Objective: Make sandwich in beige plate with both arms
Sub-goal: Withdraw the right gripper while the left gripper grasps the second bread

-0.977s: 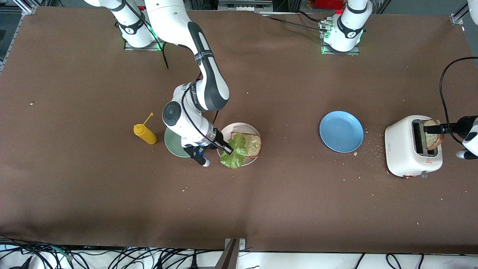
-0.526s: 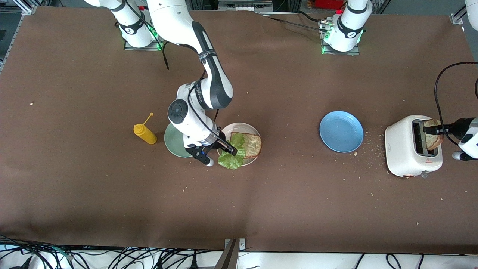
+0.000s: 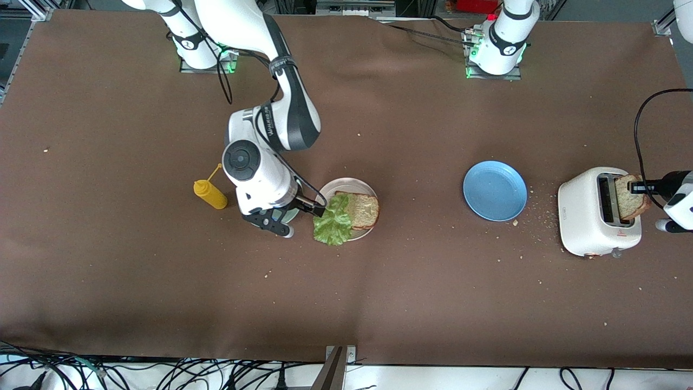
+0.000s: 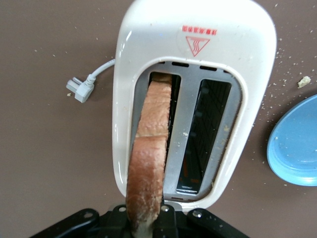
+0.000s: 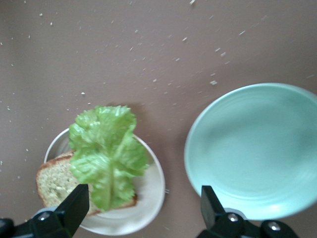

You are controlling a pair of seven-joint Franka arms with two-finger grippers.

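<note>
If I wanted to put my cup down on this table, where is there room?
Bare cloth lies between the beige plate and the blue plate, and all along the edge nearest the front camera. It is crowded around the mustard bottle, mint-green plate and right gripper.

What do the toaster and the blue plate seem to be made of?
Toaster: probably glossy cream plastic, since its rounded shell shows soft highlights; the slot surround looks like bare metal. Blue plate: smooth, evenly coloured, with a faint sheen; it could be plastic or glazed ceramic, which the look leaves open.
</note>
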